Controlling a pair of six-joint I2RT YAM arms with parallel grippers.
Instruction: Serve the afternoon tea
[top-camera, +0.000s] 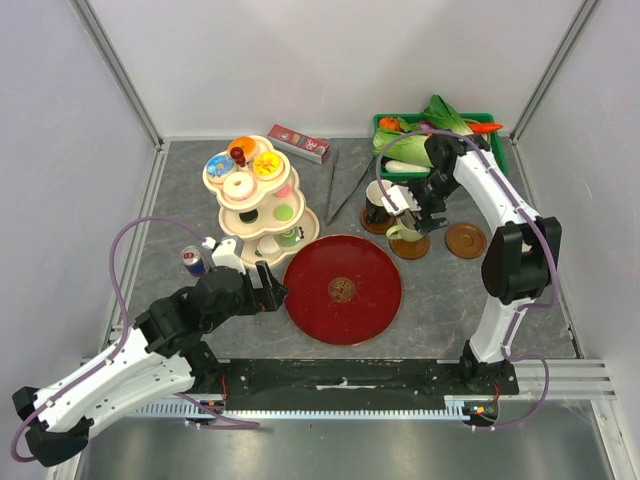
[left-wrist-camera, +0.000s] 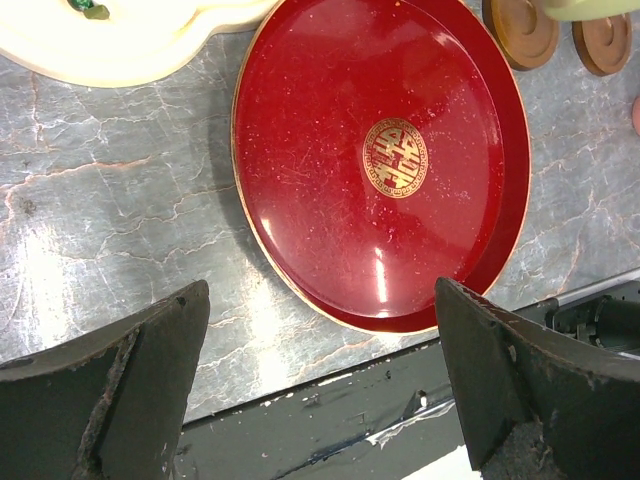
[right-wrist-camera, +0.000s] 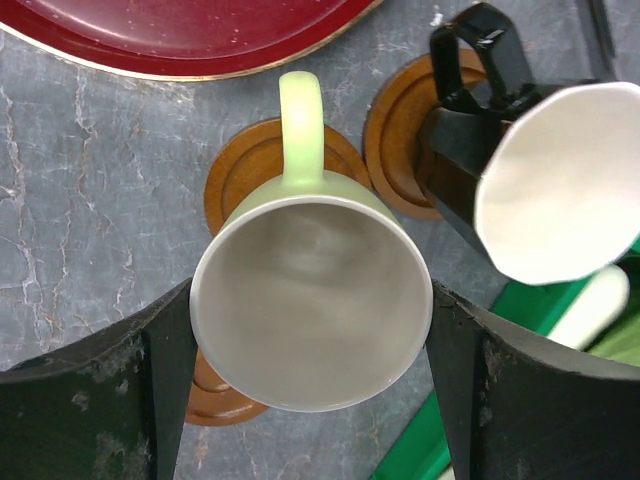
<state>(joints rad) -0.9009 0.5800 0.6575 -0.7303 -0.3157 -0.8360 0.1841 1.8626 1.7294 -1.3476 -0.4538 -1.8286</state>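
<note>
My right gripper (top-camera: 412, 216) is shut on a pale green mug (right-wrist-camera: 310, 300), with a finger on each side of its rim, over a round brown coaster (right-wrist-camera: 250, 165). I cannot tell if the mug touches the coaster. A black mug (right-wrist-camera: 455, 190) with a white inside stands on a second coaster (right-wrist-camera: 395, 140) beside it. A third coaster (top-camera: 465, 240) lies to the right. Toy donuts and sweets (top-camera: 240, 165) sit on a cream tiered stand (top-camera: 258, 200). My left gripper (left-wrist-camera: 320, 295) is open and empty, just left of the red round tray (left-wrist-camera: 380, 160).
A small drink can (top-camera: 193, 262) stands left of my left gripper. A green crate (top-camera: 490, 125) of leafy vegetables sits at the back right, behind the mugs. A red box (top-camera: 298, 142) and dark tongs (top-camera: 345, 185) lie behind the tray. The black base rail (left-wrist-camera: 330, 420) runs below my left gripper.
</note>
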